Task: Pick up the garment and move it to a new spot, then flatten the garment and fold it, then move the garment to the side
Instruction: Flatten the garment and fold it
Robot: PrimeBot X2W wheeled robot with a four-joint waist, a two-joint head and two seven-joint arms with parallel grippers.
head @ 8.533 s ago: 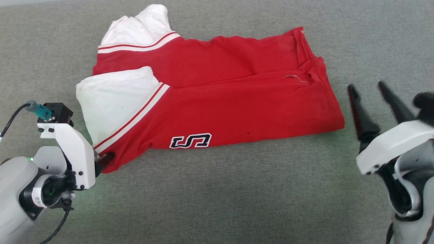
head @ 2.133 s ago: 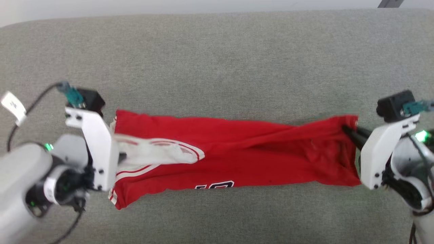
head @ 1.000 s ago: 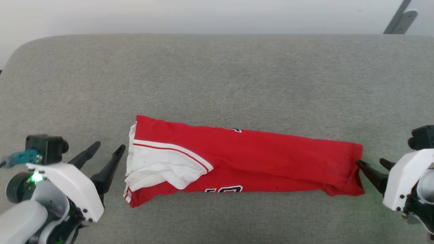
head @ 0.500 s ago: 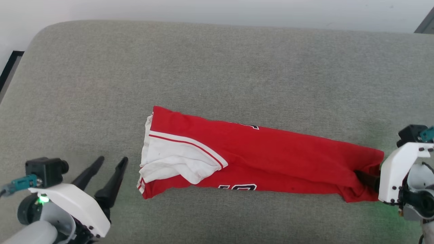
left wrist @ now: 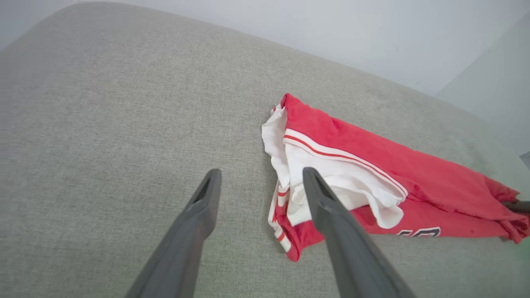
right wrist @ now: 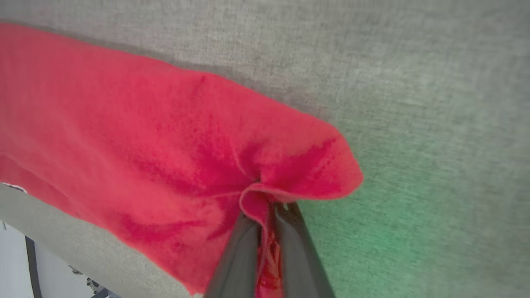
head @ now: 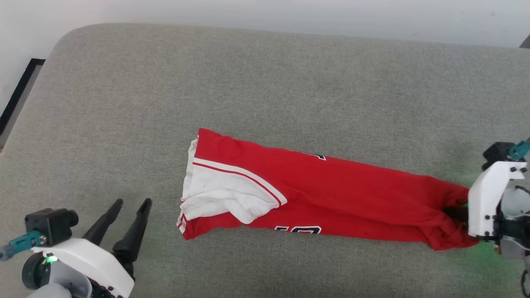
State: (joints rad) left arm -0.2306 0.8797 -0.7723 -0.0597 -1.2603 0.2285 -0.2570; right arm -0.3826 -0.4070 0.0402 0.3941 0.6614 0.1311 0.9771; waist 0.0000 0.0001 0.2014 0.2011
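Observation:
The garment (head: 331,194), a red T-shirt with white sleeves, lies folded into a long narrow strip across the grey cushion. Its white sleeve end (head: 223,198) points left and the red body shows black lettering at the front edge. At the strip's right end my right gripper (head: 453,213) is shut on bunched red cloth (right wrist: 265,194), the fabric pinched between both fingers. My left gripper (head: 130,213) stands open at the lower left, a short way left of the sleeve end and clear of it. In the left wrist view the garment (left wrist: 372,182) lies just right of the open left gripper (left wrist: 258,176).
The grey upholstered surface (head: 265,91) stretches wide behind and in front of the garment. Its rounded left corner drops off toward a pale floor with a dark strip (head: 16,95). A pale wall runs along the back.
My right gripper has gone from open beside the strip's right end to shut on its cloth. The head camera has turned, shifting the whole scene rightward. The left gripper stays open.

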